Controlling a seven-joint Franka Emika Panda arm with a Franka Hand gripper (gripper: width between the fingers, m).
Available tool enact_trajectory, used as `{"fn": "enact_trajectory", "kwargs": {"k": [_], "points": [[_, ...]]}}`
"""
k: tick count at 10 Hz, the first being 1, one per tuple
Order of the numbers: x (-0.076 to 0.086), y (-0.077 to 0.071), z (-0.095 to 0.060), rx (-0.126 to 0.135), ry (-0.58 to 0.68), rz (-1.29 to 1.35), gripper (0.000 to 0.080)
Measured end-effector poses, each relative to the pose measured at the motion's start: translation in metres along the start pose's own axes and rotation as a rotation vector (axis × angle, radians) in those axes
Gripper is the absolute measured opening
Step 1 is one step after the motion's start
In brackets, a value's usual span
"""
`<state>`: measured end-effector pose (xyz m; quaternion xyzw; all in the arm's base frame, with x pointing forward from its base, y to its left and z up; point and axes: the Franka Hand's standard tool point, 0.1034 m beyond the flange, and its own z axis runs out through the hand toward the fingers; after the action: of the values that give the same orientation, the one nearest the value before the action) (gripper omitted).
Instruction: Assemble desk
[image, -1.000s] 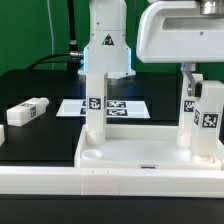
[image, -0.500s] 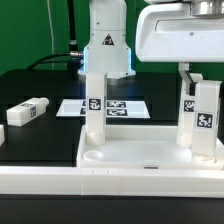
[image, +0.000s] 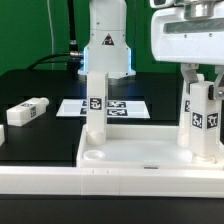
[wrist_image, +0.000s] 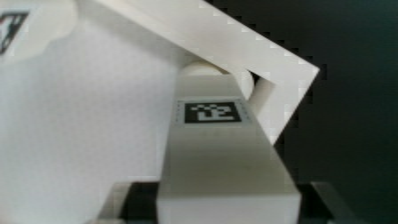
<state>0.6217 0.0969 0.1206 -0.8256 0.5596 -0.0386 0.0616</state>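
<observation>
Right now our claw (image: 200, 84) is closed on the upper end of the first leg (image: 203, 122), holding it upright over the tabletop (image: 120, 152) at its front corner on the exterior view's right. We cannot tell whether its foot is seated. The second leg (image: 93, 108) stands in the opposite back corner. The third leg (image: 27, 112) lies loose on the black table (image: 40, 150).

Tabletop (image: 135, 155) middle free, gripped leg (image: 205, 125), standing leg (image: 93, 108) flanking
</observation>
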Motion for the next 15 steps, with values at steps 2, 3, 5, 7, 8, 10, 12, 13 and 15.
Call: {"fn": "enact_trajectory", "kwargs": {"k": [2,3,5,7,8,10,12,13,15], "points": [[-0.0003,-0.0002,-0.0001,0.001,-0.002,0.035,0.0290],[-0.0002,0.0000,0.0002,0.001,-0.001,-0.013,0.0290],[-0.0003,0.0003,0.0009,0.000,-0.002,-0.089,0.0578],[-0.0002,0.0006,0.0024,-0.006,0.007,-0.314,0.0635],[-0.0001,0.0008,0.0033,-0.008,0.007,-0.370,0.0645],[-0.0005,0.0004,0.0044,-0.018,0.016,-0.554,0.0649],[-0.0006,-0.0002,0.0049,-0.029,0.025,-0.694,0.0649],[-0.0005,-0.0005,0.0048,-0.034,0.028,-0.786,0.0649],[-0.0004,-0.0008,0.0046,-0.039,0.030,-0.902,0.0649]]}}
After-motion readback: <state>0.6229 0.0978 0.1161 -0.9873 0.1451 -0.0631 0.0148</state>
